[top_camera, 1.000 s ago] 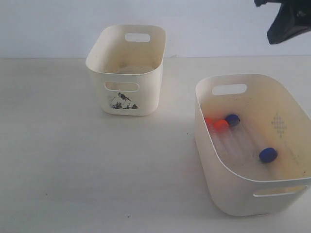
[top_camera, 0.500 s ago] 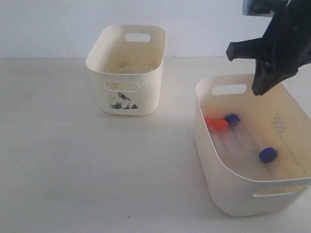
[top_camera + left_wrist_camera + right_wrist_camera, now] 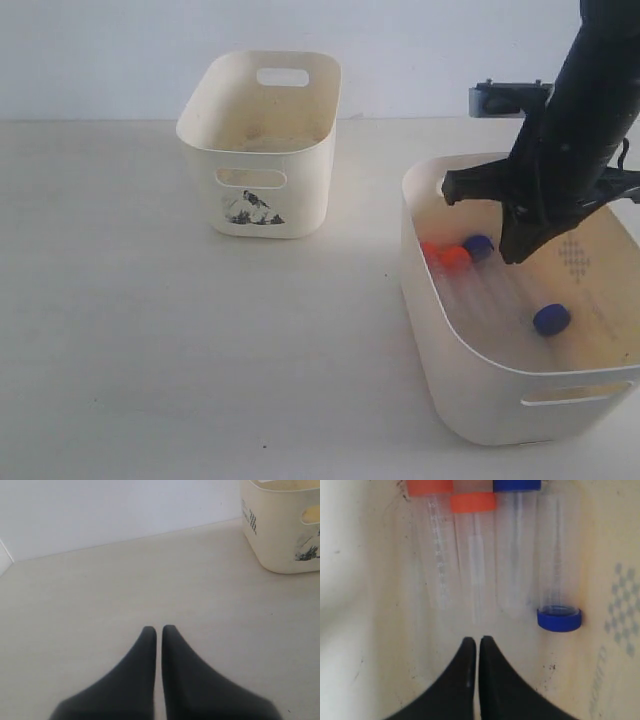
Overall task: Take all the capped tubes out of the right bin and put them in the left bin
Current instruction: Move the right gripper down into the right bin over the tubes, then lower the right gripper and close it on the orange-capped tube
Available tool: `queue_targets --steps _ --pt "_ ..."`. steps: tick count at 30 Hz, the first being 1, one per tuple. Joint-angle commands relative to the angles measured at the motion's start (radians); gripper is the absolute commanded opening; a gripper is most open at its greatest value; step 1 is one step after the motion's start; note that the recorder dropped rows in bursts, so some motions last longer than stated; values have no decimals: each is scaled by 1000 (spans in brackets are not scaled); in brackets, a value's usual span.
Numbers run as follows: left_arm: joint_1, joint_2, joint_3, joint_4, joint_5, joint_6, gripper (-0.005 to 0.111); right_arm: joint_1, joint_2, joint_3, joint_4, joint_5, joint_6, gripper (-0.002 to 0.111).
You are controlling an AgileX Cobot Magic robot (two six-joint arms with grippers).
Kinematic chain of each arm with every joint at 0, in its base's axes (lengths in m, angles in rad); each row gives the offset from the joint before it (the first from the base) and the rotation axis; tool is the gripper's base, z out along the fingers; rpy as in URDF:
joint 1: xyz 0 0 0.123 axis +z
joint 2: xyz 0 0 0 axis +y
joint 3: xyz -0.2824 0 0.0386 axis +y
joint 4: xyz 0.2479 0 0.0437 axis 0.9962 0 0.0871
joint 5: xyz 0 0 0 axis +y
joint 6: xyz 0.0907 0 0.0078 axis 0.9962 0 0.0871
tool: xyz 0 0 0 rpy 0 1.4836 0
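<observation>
The right bin (image 3: 470, 390) holds several clear capped tubes lying side by side. Two have orange-red caps (image 3: 455, 257) (image 3: 473, 502), two have dark blue caps (image 3: 551, 319) (image 3: 559, 618). My right gripper (image 3: 512, 255) (image 3: 478, 640) hangs shut and empty inside this bin, just above the tubes, its tips near the bottom end of an orange-capped tube (image 3: 476, 565). The left bin (image 3: 262, 150) (image 3: 280, 540), with its picture sticker (image 3: 252, 210), stands apart at the back left. My left gripper (image 3: 156, 629) is shut and empty over bare table; it is out of the exterior view.
A pale wooden table (image 3: 150, 330) carries both bins, with a white wall (image 3: 100, 50) behind. A grey bracket on the right arm (image 3: 505, 98) shows above the right bin's far rim.
The right arm has come down from the top right corner into the right bin, and its gripper now hangs just above the tubes. Tubes and bins have not moved.
</observation>
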Motion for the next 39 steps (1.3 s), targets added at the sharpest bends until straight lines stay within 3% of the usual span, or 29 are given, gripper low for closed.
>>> queue_targets --steps 1,24,39 --pt "-1 0 -4 -3 -3 -10 4 27 3 46 -10 -98 9 2" --pt "-1 0 -4 -3 -3 -10 4 27 81 46 -54 -102 79 2" --pt "-1 0 -4 -3 -3 -10 4 84 85 46 -118 -147 97 2"
